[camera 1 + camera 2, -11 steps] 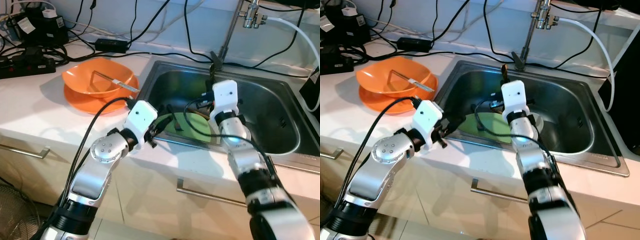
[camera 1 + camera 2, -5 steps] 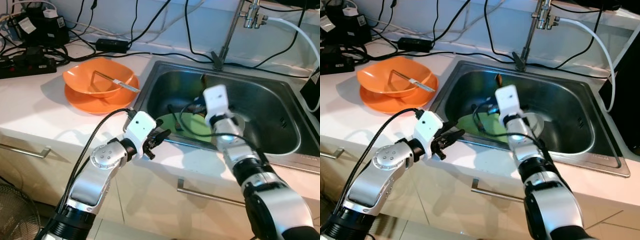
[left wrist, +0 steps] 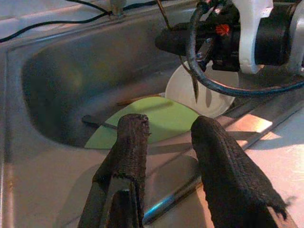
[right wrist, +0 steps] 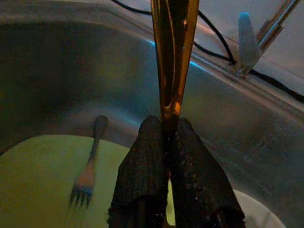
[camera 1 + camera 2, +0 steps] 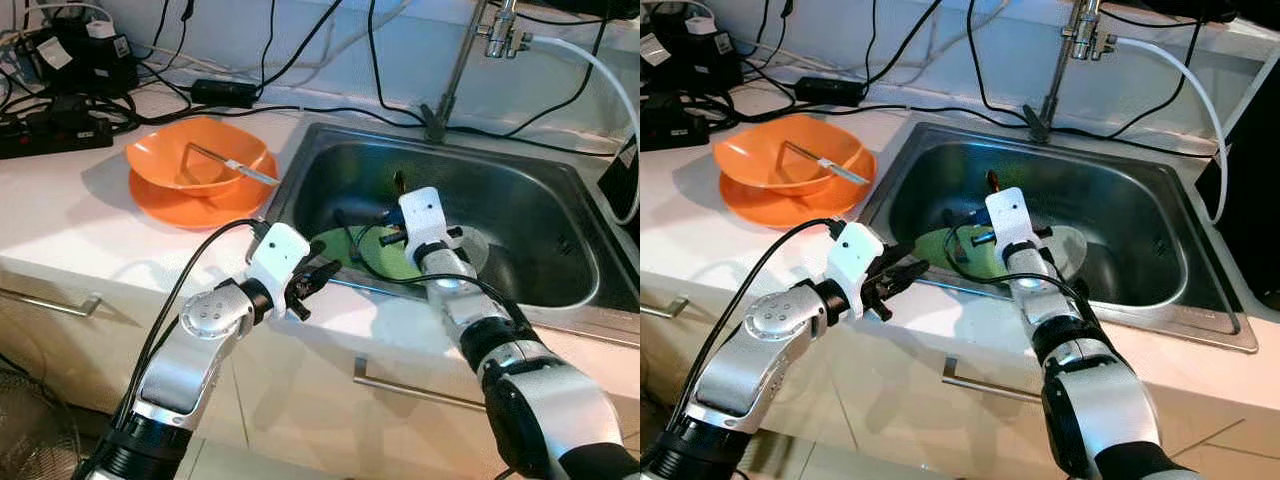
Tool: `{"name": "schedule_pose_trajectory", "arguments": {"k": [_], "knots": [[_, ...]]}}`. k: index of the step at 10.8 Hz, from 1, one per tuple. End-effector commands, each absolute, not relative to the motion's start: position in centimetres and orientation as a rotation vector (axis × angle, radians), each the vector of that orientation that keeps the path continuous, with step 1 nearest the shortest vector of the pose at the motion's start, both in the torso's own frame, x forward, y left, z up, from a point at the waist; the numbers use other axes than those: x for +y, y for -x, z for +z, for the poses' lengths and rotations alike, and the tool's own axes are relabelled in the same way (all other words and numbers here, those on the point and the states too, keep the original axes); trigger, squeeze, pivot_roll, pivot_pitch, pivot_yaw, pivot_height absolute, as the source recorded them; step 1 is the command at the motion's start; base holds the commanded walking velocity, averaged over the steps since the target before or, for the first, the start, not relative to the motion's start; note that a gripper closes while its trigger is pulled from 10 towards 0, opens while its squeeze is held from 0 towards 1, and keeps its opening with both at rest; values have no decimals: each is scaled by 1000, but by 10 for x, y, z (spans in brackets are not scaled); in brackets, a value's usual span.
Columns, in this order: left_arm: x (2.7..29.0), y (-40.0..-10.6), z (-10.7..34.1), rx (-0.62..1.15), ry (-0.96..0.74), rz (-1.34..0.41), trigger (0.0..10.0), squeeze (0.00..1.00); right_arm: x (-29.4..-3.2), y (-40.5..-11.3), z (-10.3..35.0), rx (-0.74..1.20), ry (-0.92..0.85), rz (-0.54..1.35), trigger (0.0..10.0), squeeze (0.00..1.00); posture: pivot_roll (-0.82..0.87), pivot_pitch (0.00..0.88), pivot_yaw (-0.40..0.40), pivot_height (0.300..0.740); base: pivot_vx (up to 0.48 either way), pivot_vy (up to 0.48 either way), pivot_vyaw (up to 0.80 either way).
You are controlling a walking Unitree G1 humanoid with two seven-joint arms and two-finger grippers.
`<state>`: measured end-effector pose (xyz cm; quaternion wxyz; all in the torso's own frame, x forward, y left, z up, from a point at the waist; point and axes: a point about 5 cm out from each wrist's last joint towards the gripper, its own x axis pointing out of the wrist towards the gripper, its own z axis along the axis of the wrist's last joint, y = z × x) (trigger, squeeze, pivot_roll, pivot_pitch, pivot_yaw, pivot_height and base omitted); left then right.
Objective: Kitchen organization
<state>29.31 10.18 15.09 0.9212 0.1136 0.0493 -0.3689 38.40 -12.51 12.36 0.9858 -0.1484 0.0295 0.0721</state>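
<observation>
A white counter runs across the frame, with a steel sink point(image 5: 560, 215) at centre right. In its basin lie a green plate point(image 5: 375, 250) and a fork point(image 4: 89, 171). The right gripper point(image 4: 164, 135) hangs above the plate, pinching an amber utensil handle point(image 4: 173, 52). The left gripper point(image 3: 164, 128), fingers parted and empty, sits at the sink's front rim. An orange bowl point(image 5: 200, 160) sits upper left.

Black cables point(image 5: 300, 40) along the wall, power strip point(image 5: 50, 130), cabinet handle point(image 5: 400, 385)
</observation>
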Motion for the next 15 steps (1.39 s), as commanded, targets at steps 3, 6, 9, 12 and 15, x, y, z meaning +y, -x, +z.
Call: {"name": "schedule_pose_trajectory", "arguments": {"k": [3, 6, 9, 12, 15], "knots": [[99, -286, 137, 176, -218, -780, 10000, 0, -125, -383, 116, 131, 286, 140, 10000, 0, 297, 24, -91, 740, 0, 0, 0], [99, -284, 136, 181, -216, -787, 10000, 0, -125, -377, 99, 228, 285, 153, 10000, 0, 308, 14, -94, 740, 0, 0, 0], [98, -283, 137, 184, -214, -790, 10000, 0, -126, -373, 90, 290, 285, 149, 10000, 0, 313, 8, -94, 740, 0, 0, 0], [98, -282, 137, 186, -214, -794, 10000, 0, -124, -373, 90, 292, 287, 160, 10000, 784, 312, 7, -95, 740, 0, 0, 0], [97, -283, 137, 188, -212, -792, 10000, 0, -124, -374, 91, 290, 295, 160, 10000, 0, 312, 10, -96, 740, 0, 0, 0]]}}
